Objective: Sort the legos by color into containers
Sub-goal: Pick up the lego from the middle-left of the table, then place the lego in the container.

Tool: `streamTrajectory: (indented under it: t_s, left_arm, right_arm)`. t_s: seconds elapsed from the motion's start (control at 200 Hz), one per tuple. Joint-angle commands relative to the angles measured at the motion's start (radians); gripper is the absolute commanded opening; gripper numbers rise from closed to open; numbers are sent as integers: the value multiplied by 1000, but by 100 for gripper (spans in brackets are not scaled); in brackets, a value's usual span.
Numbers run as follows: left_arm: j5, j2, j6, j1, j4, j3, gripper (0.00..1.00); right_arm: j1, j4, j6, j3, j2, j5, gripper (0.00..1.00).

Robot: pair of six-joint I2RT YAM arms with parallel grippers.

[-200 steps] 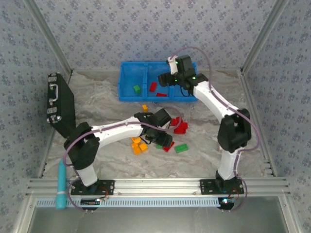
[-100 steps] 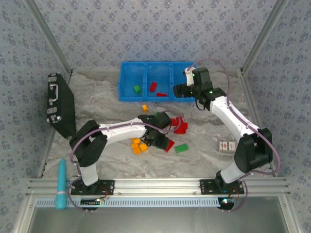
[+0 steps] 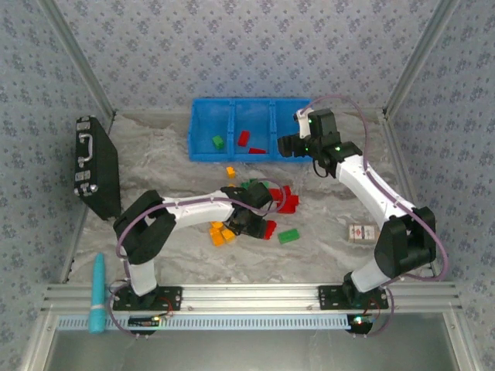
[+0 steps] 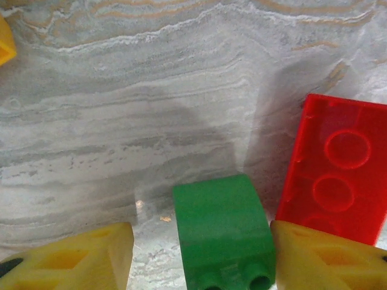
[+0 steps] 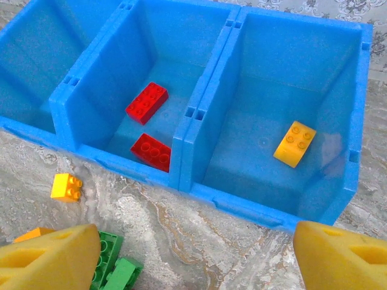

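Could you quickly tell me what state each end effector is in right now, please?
Left end effector: open, straddling a green lego, not yet clamped on it.
Right end effector: open, holding nothing, by the blue bin.

Blue plastic three-compartment bin [image 3: 203,116], worktop's far edge: green brick [image 3: 218,141] left, two red bricks [image 5: 146,103] middle, yellow brick [image 5: 294,143] right; loose bricks [image 3: 288,236] mid-worktop.

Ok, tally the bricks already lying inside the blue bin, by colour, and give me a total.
green brick: 1
red bricks: 2
orange-yellow brick: 1
Total in the blue bin: 4
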Motion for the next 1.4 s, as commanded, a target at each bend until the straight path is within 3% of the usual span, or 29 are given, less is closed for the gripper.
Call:
streamTrajectory:
  t_s: [0.0, 0.255, 0.575, 0.855, 0.965, 1.125, 1.284, 1.394]
  left_arm:
    - [-20, 13, -14, 1, 13, -8, 58]
    - [-16, 19, -18, 20, 29, -23, 50]
    - [-35, 0, -5, 39, 19, -24, 31]
    - [-19, -100, 56, 160, 16, -21, 25]
    - [-9, -147, 114, 236, -12, 46, 25]
    - [-73, -167, 228, 351, -50, 230, 24]
    - [-86, -107, 299, 484, 15, 362, 24]
    - [-87, -33, 315, 554, 67, 446, 24]
  right_arm:
    - [1, -21, 12, -8, -30, 9, 85]
    - [0, -25, 12, -19, -35, 22, 85]
    - [-4, -84, 1, -44, -76, 28, 86]
    - [-15, -232, 87, -229, -233, -10, 86]
    - [-21, -273, 223, -321, -300, -104, 86]
    - [-12, -245, 578, -523, -449, -197, 86]
    - [30, -217, 976, -749, -647, -151, 85]
    - [110, -219, 1213, -850, -794, -62, 83]
